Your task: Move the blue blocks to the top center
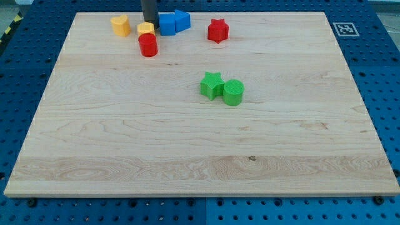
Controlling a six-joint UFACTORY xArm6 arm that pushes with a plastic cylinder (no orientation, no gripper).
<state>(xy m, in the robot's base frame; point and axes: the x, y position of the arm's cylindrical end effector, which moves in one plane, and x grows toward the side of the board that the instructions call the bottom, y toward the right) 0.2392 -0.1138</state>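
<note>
tabletop [200,150]: pale wood board, visible grain, smooth, matt to faint satin.
Rod [149,9]: dark, matt; material cannot be told; tip hidden behind the blocks.
Blue blocks [173,22]: plastic-looking, matt, fine ridged texture.
Red cylinder [148,45]: plastic-looking, slight sheen on the side wall.
Red star block [217,30]: same finish, matt.
Yellow blocks [120,25]: plastic-looking, matt, smooth.
Green star block [212,85]: plastic-looking, fine lines noted on the top face.
Green cylinder [233,92]: plastic-looking, ribbed top face.
Surround [381,75]: blue perforated panel, smooth, metal or plastic not determinable.
Marker [344,29]: printed black on white, flat, matt.
</note>
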